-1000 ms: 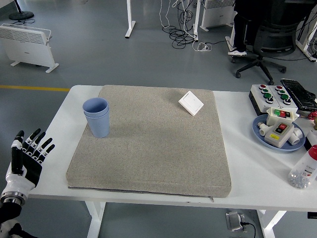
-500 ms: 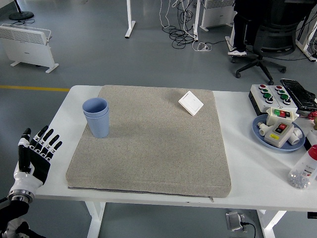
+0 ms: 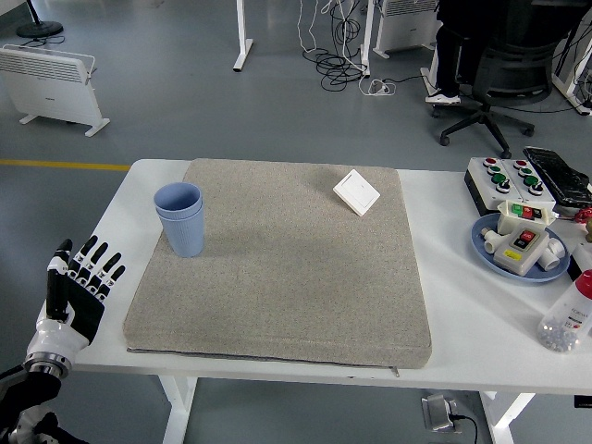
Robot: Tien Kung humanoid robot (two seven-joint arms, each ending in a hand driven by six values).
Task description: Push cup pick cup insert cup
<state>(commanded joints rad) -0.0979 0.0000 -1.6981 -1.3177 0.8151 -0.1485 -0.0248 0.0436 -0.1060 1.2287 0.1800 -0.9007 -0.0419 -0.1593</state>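
Hovering at the near left corner of the worktop, my left hand is upright with its fingers spread and straight, holding nothing. My right hand is not in view at all, so the left is the only one placed to act.

What I am after is the blue cup stack: it looks like two blue cups nested one inside the other, standing upright with the mouth up, on the far left part of the grey mat. From my hand it lies ahead and to the right, clearly apart from my fingertips, with the mat's left edge between us. Its long axis is vertical, so I judge a sideways approach from the left, palm toward the cup wall, suits either a push or a grasp.

Since the cups already appear nested, I cannot tell which step is left to do. A small white square switch plate lies further right on the mat, well clear of my path. The blue plate holding switch boxes sits far right.
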